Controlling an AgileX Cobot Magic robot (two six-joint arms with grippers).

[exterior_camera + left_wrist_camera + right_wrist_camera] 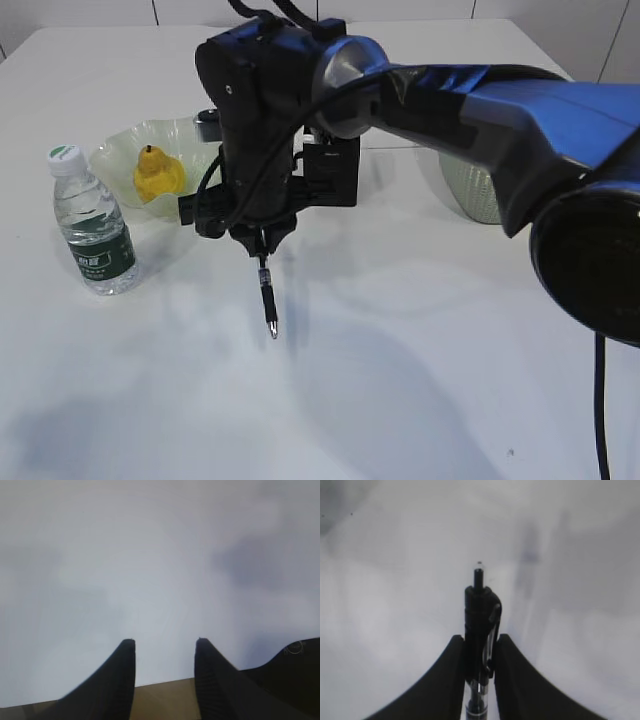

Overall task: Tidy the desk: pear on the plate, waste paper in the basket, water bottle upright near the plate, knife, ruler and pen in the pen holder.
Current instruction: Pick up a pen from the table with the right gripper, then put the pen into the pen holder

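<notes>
**Exterior view: right arm holds the pen over mid-desk**

Exterior view first, operator. Your largest item is the desk (420, 380), plain white, filling the scene. Across it from the right reaches the right arm (500, 110), blue and black, its wrist hanging over the middle of the desk.

Far right, partly behind that arm, you can see the basket (470, 190), sage green with woven walls; its contents are hidden. Just behind the wrist stands the pen holder (335, 172), matte black, partly covered by the arm; you cannot tell what is inside it.

Far left sits the plate (120, 150), pale green with a ruffled rim, and the pear (157, 175) lies in it, yellow, stem up. Just near-left of the plate the water bottle (92, 222) stands upright, white cap on, green label facing you.

The right gripper (262, 238) points down, its jaws closed on the pen (266, 290), which hangs nearly vertical, tip downward, above the bare desk. Whether the tip touches the surface you cannot tell. From the right wrist view the fingers (517, 680) clamp the pen's barrel from both sides, with the tip end sticking out past them.

Left wrist view: the left gripper (165, 642) has its jaws apart with nothing between them, over the desk's edge. It does not show in the exterior view.
</notes>
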